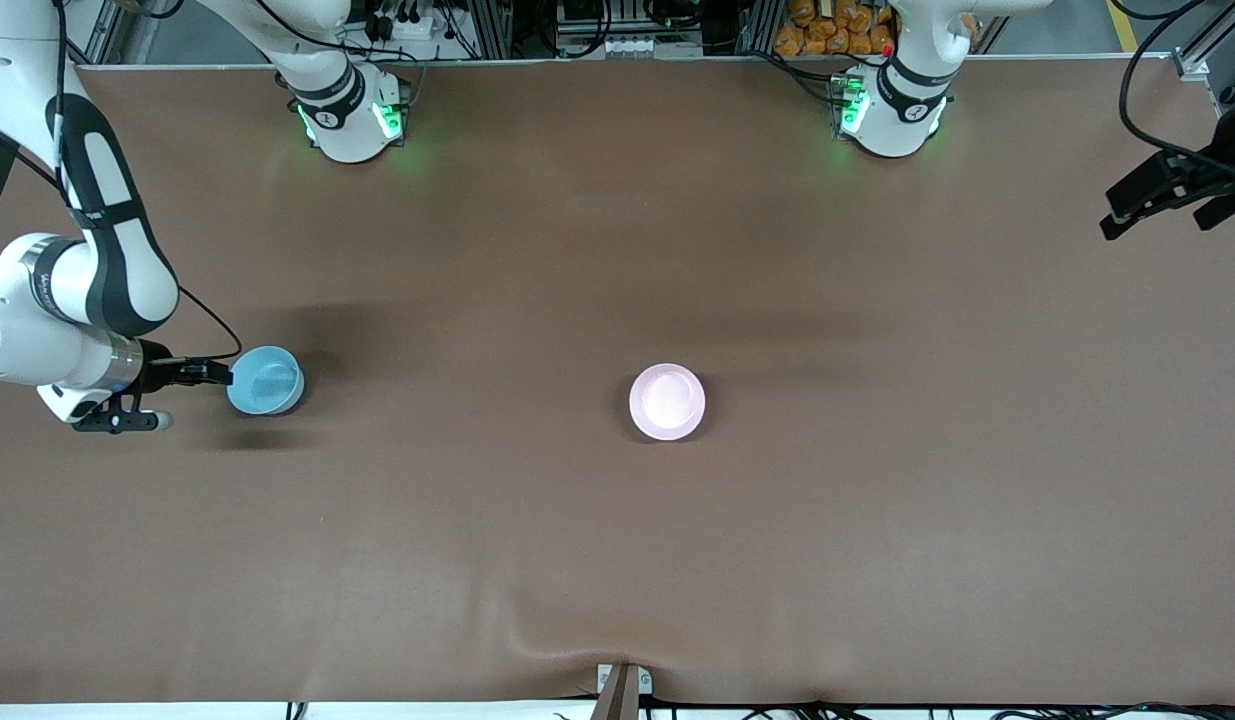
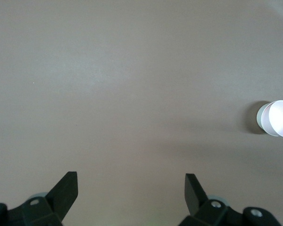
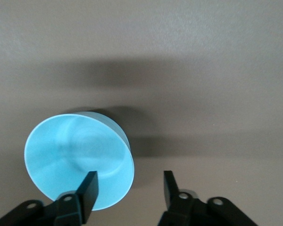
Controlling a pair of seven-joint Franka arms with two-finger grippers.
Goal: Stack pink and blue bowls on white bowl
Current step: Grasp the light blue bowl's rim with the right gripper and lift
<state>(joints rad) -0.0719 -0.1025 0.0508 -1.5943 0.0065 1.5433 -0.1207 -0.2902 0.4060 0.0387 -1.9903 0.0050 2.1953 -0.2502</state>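
The light blue bowl (image 1: 265, 380) stands upright on the table toward the right arm's end; it also shows in the right wrist view (image 3: 75, 155). My right gripper (image 1: 215, 372) (image 3: 129, 186) is open at the bowl's rim, with one finger over the bowl's inside and the other outside it. The pale pink bowl (image 1: 667, 401) sits mid-table. In the left wrist view the pink bowl (image 2: 282, 118) seems to rest in the white bowl (image 2: 261, 117), of which only an edge shows. My left gripper (image 1: 1167, 195) (image 2: 131, 188) is open, empty and waits above the left arm's end of the table.
The table is covered by a brown cloth (image 1: 617, 560) with a slight wrinkle at its edge nearest the front camera. A small bracket (image 1: 622, 685) sits at that edge. The two arm bases stand along the top.
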